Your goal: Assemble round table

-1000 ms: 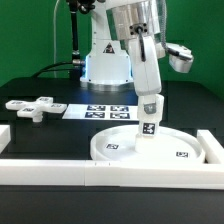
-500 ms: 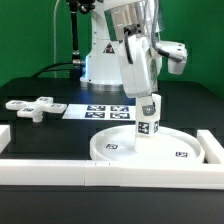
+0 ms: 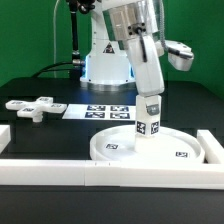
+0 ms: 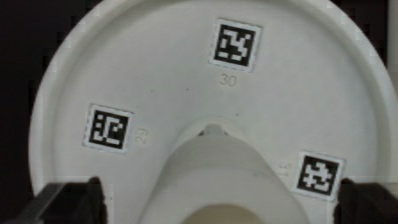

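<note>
The large rimmed round disc (image 3: 118, 146) lies flat near the front rail, and its tags show in the wrist view (image 4: 178, 80). The short cylindrical post (image 3: 148, 128) stands upright on the disc, at its middle, and also shows in the wrist view (image 4: 222, 175). My gripper (image 3: 150, 106) is directly above the post. In the wrist view my gripper (image 4: 228, 208) straddles the post's top, with dark fingers (image 4: 75, 200) set wide and a gap to the post on each side, so it looks open. The cross-shaped foot piece (image 3: 34, 107) lies flat at the exterior view's left.
The marker board (image 3: 104, 111) lies behind the disc in front of the robot's base. A white border rail (image 3: 60, 170) runs along the front, with a short rail (image 3: 212, 148) at the exterior view's right.
The wrist turned to one side half a second ago and has come back to about where it was a second ago. The post still stands upright on the disc.
</note>
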